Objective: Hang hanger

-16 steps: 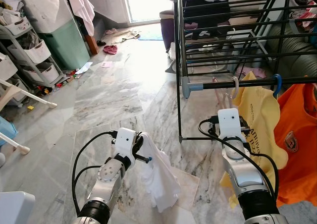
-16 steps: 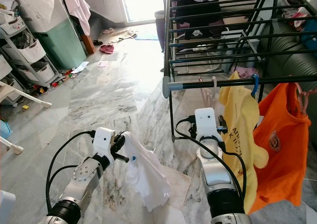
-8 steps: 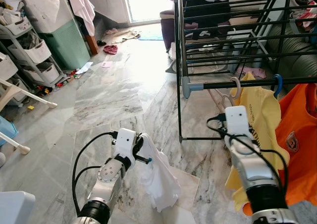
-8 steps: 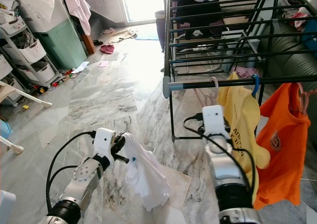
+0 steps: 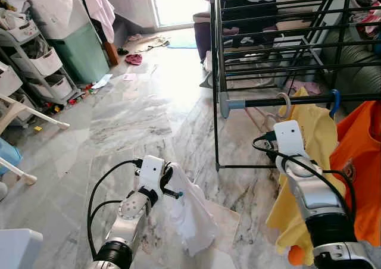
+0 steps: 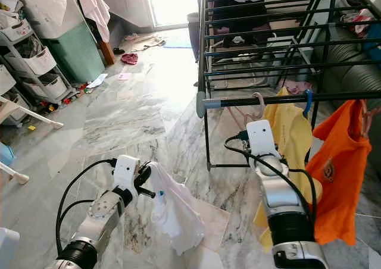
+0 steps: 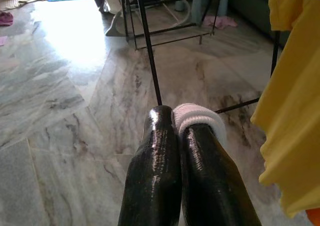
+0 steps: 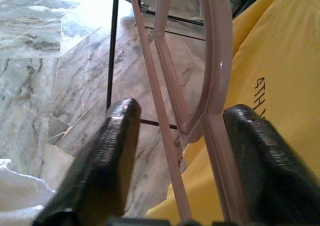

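Pink plastic hanger (image 8: 200, 81) hangs from the black rack rail (image 6: 286, 99), between the spread fingers of the right hand (image 8: 182, 123), beside a yellow shirt (image 6: 292, 135). Left hand (image 7: 182, 131) is pressed together, pinching a white garment (image 6: 172, 212) above the marble floor (image 5: 131, 114).

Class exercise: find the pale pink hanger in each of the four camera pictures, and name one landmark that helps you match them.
Left eye view: pink hanger hooked on the rack's black rail.
Right eye view: on that rail.
Left wrist view: I can't find it.
Right wrist view: close up, between the open right pincer.
Shared landmark: yellow shirt.
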